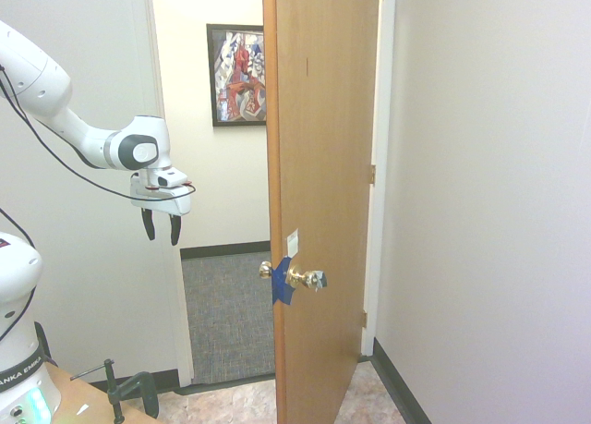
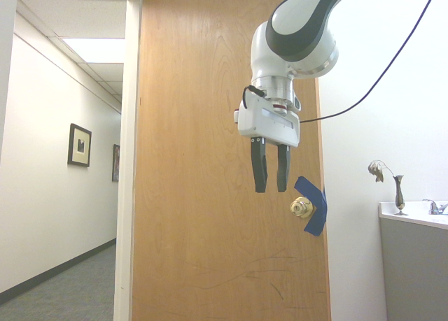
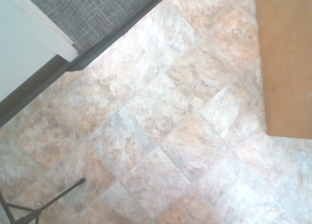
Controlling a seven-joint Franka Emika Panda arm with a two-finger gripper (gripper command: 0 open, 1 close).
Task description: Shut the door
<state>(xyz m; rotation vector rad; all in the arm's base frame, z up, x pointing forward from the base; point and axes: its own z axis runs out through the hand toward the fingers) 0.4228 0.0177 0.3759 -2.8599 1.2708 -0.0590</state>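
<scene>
A: Where is the door (image 1: 323,165) right now?

B: It stands open, swung into the room on hinges at its far edge, so its free edge faces the first exterior camera. Through the gap beside that edge you see a hallway with grey carpet (image 1: 226,308) and a framed picture (image 1: 235,73) on the hallway wall.

A: And the knob?

B: The brass knob (image 1: 300,278) sits on the door's free edge at about mid-height, with a patch of blue tape (image 1: 282,281) wrapped around the edge right at the knob and a small white sticker (image 1: 293,238) just above the tape.

A: Where is the tool?

B: The tool (image 1: 161,228) hangs in the air on the hallway side of the door's free edge, pointing straight down, somewhat higher than the knob. It touches nothing. In the second exterior view the tool (image 2: 270,167) appears in front of the door face, just above and beside the knob (image 2: 302,208).

A: Fingers?

B: Spread a little apart, with a clear gap between them and nothing in it.

A: What does the wrist view give?

B: Mostly the tiled floor (image 3: 161,131), a strip of the grey carpet (image 3: 92,9) beyond the threshold, and the door's bottom corner (image 3: 287,63).
</scene>
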